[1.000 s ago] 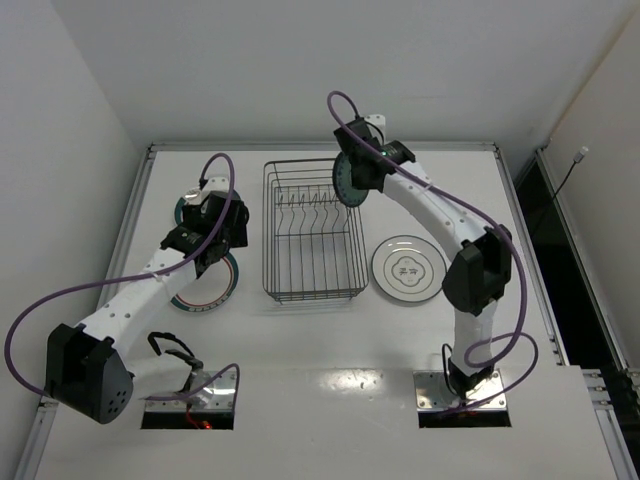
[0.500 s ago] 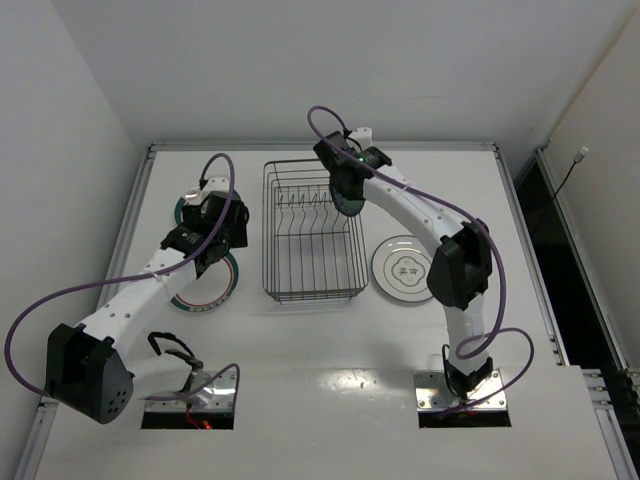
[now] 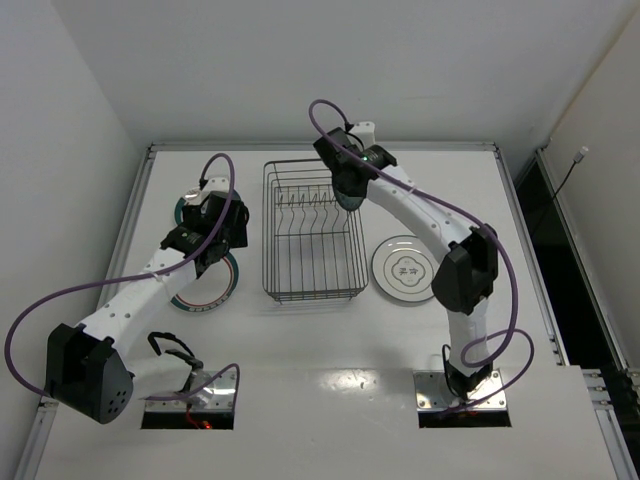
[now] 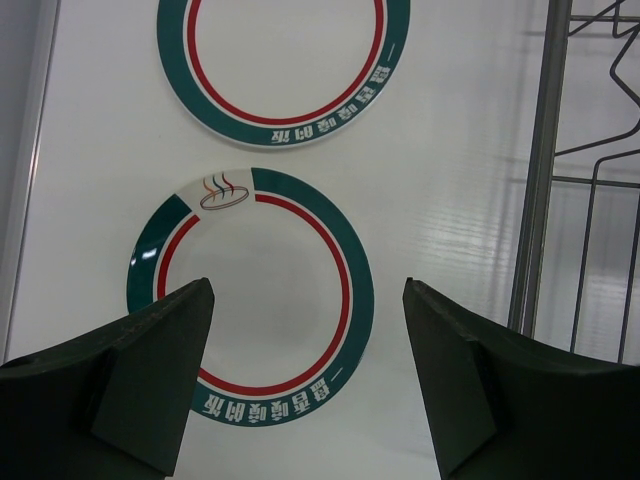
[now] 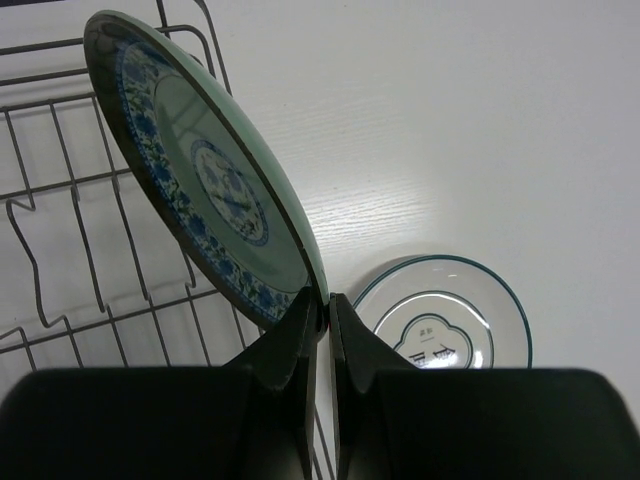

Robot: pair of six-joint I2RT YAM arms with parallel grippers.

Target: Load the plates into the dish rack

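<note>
Left of the dish rack (image 3: 267, 235), the far banded plate (image 4: 283, 75) and the near banded plate (image 4: 250, 300) lie flat on the table (image 3: 330, 350), both white with teal-and-red rims; the left gripper (image 4: 307, 295) hangs over the near one, fingers spread wide. Over the rack's far right corner the right gripper (image 5: 322, 305) pinches the rim of a tilted green plate (image 5: 215, 180), pale with blue flowered bands. Right of the rack lies a white plate (image 3: 408, 268) with a thin dark rim and centre mark

Green plate (image 3: 347, 194) now farther over dish rack (image 3: 267, 232)
</note>
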